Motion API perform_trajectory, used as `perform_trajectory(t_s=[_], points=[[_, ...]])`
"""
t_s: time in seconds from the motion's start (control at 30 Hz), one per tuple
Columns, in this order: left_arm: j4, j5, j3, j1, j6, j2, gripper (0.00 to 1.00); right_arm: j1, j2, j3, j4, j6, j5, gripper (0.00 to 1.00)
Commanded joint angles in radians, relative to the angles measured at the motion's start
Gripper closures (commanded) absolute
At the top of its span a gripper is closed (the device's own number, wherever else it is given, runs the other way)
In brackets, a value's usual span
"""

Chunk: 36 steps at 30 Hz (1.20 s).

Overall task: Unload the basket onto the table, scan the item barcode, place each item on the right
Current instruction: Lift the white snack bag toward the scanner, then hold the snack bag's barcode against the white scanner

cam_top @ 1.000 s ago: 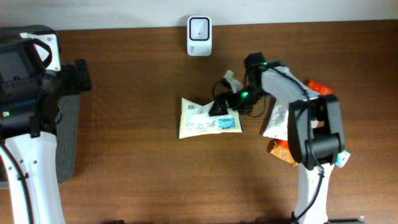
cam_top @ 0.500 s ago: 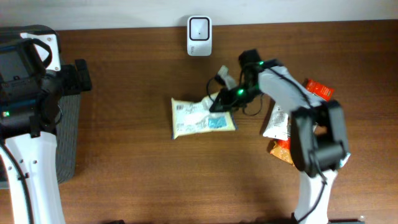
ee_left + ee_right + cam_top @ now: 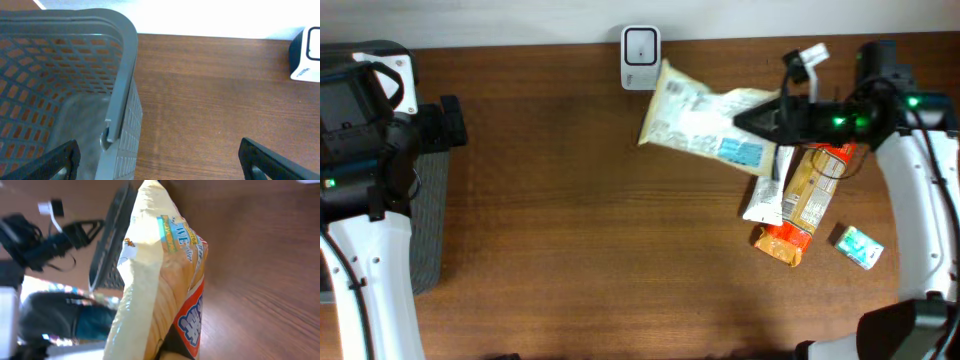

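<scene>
A pale yellow snack bag (image 3: 705,125) with a blue label hangs tilted above the table, its upper left corner close to the white scanner (image 3: 640,45) at the back edge. My right gripper (image 3: 760,120) is shut on the bag's right end. The middle of the right wrist view is taken up by the bag (image 3: 155,280), which hides the jaws at the bottom edge. My left gripper (image 3: 450,122) stands open at the far left, over the rim of a grey basket (image 3: 125,65), with nothing between its fingers (image 3: 60,160). The scanner (image 3: 307,55) also shows at the right edge of the left wrist view.
Several packets lie at the right under the right arm: a white pouch (image 3: 765,195), a brown packet (image 3: 810,185), an orange packet (image 3: 782,243) and a small green-and-white box (image 3: 858,246). The grey basket (image 3: 428,220) stands at the left table edge.
The right gripper has shut on the snack bag and lifted it from the table's middle up and to the right, beside the scanner. The left arm has not moved.
</scene>
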State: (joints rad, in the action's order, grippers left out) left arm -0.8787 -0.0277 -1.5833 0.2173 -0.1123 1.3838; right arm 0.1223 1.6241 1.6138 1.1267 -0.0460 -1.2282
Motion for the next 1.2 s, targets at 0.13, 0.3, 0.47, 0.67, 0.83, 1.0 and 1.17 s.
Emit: perform_trajectory(t_s=[0.13, 0.3, 0.47, 0.67, 0.83, 1.0, 1.17], points=[[0.001, -0.006, -0.009, 0.002, -0.01, -0.004, 0.01, 0.068, 0.006, 0.008, -0.006, 0.062, -0.159, 0.96], [0.001, -0.006, -0.009, 0.002, -0.01, -0.004, 0.01, -0.069, 0.005, 0.008, -0.126, 0.136, 0.18, 0.96], [0.001, -0.006, -0.009, 0.002, -0.01, -0.004, 0.01, -0.397, 0.014, 0.008, -0.352, 0.166, 1.231, 0.96], [0.001, -0.006, -0.009, 0.002, -0.01, -0.004, 0.01, -0.595, 0.248, 0.008, -0.913, -0.34, 1.839, 0.96], [0.001, -0.006, -0.009, 0.002, -0.01, -0.004, 0.01, -0.6, 0.484, 0.008, -1.381, -0.889, 1.847, 0.96], [0.001, -0.006, -0.009, 0.002, -0.01, -0.004, 0.01, -0.6, 0.599, 0.008, -1.612, -1.152, 1.838, 0.96], [0.001, -0.006, -0.009, 0.002, -0.01, -0.004, 0.01, -0.6, 0.61, 0.008, -1.614, -1.155, 1.83, 0.96]])
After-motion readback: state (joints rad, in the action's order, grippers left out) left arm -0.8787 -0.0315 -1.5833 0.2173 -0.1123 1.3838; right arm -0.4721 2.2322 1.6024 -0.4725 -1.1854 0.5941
